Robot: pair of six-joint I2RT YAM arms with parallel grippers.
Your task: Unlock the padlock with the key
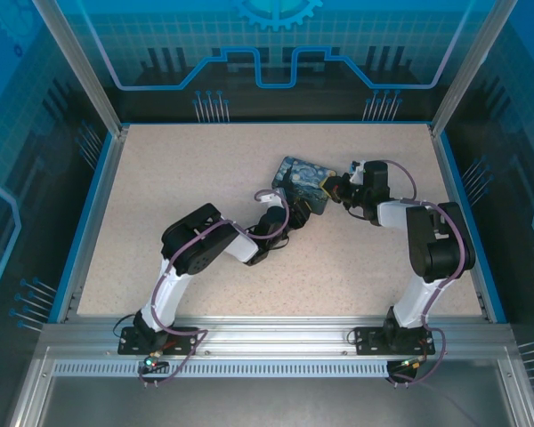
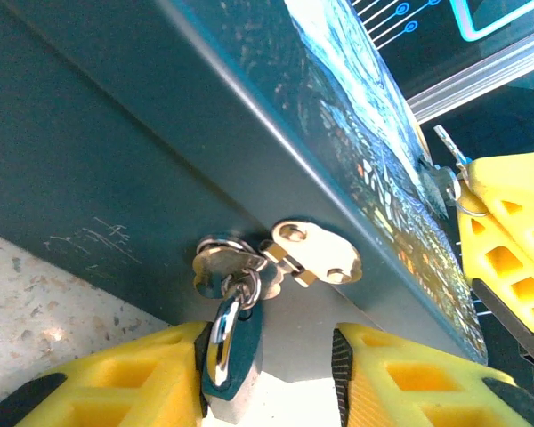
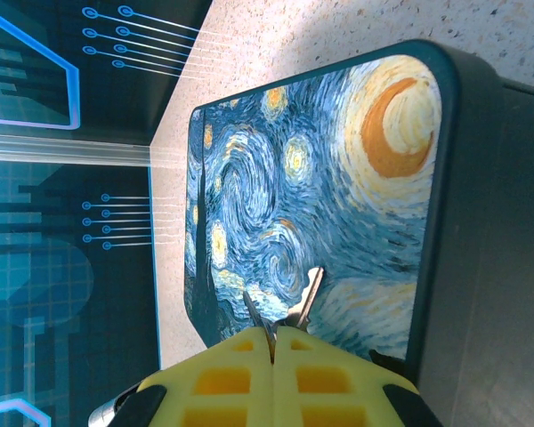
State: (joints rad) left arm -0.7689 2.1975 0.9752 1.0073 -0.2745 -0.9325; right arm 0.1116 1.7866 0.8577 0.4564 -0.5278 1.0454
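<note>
Painted box (image 3: 320, 196) separates key (image 3: 308, 294) from padlock (image 2: 240, 360) on hasp (image 2: 320, 253)

Top view: table (image 1: 160, 196) is bare across the left half and lower middle, so free passage there. Box (image 1: 301, 178) blocks upper centre. Left gripper (image 1: 293, 204) and right gripper (image 1: 333, 189) crowd its lower and right sides, key (image 3: 307, 298) sticking out over the lid. Left wrist view: padlock (image 2: 231, 360) fills the frame-left part of the jaw gap, the rest is free.
</note>
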